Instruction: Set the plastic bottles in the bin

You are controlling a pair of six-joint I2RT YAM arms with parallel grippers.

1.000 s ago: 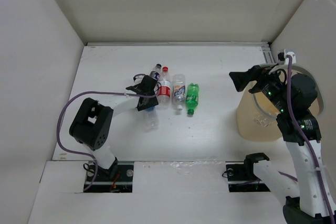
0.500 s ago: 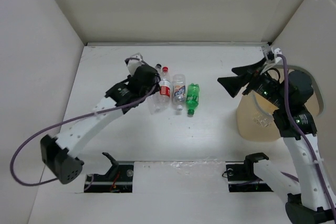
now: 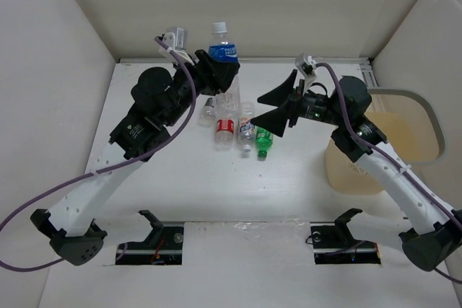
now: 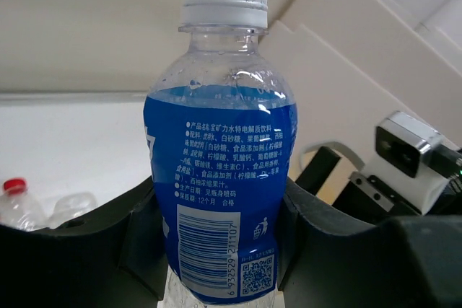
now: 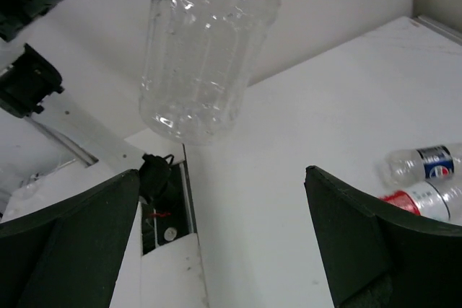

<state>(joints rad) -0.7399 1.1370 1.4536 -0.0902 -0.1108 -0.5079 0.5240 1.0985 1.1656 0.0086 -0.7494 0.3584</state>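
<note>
Looks like a handover on the way to the bin, standing well off to the right. Hold the blue-label bottle steady and upright in the left gripper, shut on its label, high above the other bottles lying on the table. Ease the right gripper, spread wide and near, around the bare clear part below the left fingers. Close squarely before letting go on the left. Avoid squeezing hard, for fear of buckling thin plastic.

A white table — boxed in by pale walls on three sides.
</note>
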